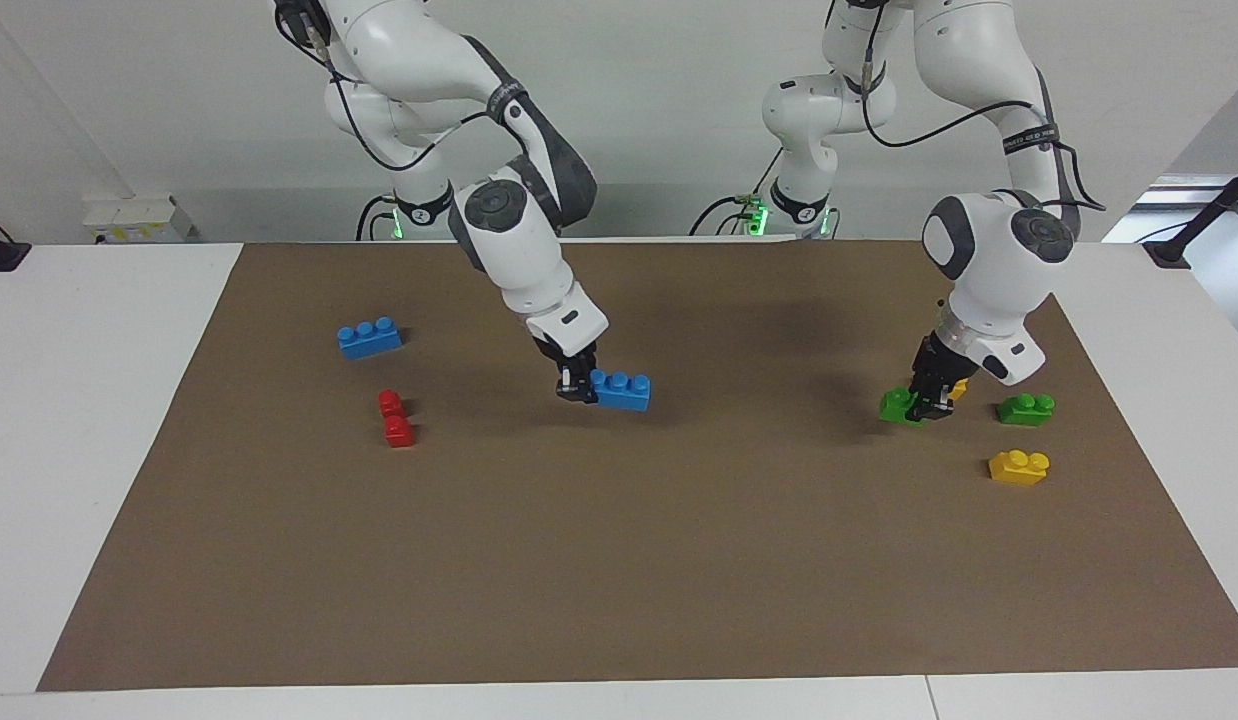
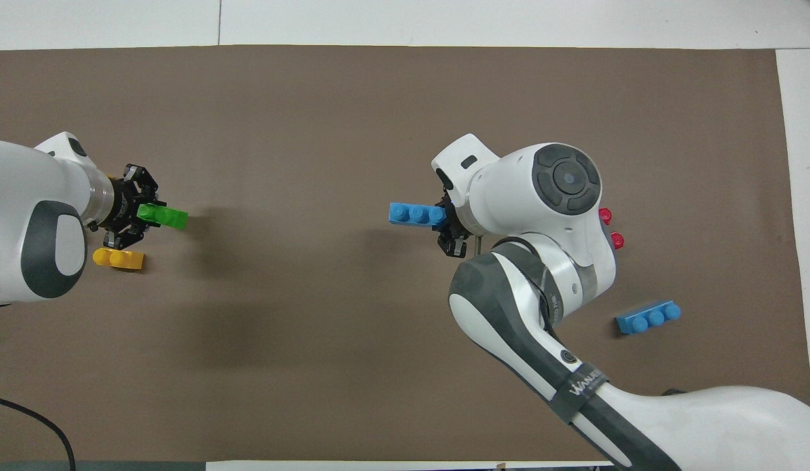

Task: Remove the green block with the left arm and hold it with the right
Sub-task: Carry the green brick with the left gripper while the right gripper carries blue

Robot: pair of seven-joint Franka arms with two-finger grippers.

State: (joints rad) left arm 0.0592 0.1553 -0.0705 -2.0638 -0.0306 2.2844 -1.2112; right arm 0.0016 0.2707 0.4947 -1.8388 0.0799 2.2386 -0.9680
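A brown mat (image 1: 619,560) covers most of a white table (image 1: 89,420); a pale wall runs along the top of the facing view, with a white socket box (image 1: 139,218) at its upper left.

The green block (image 1: 899,405) is small, bright green, with 2 round studs. It sits at the right of the facing view, middle height, and at the left edge of the overhead view. The left gripper (image 1: 931,408) is clamped on it, fingertips closed against its sides. Just beside it, partly hidden by the gripper, lies a yellow brick (image 2: 119,258).

A second green brick (image 1: 1026,409) lies on the mat farther toward the right edge of the facing view, with another yellow brick (image 1: 1019,467) below it.

The right gripper (image 1: 579,390), near the centre of the facing view, is closed on one end of a blue 3-stud brick (image 1: 624,391).

At the left of the facing view lie another blue brick (image 1: 369,338) and, below it, 2 red bricks (image 1: 395,418) touching one another.

No containers show.
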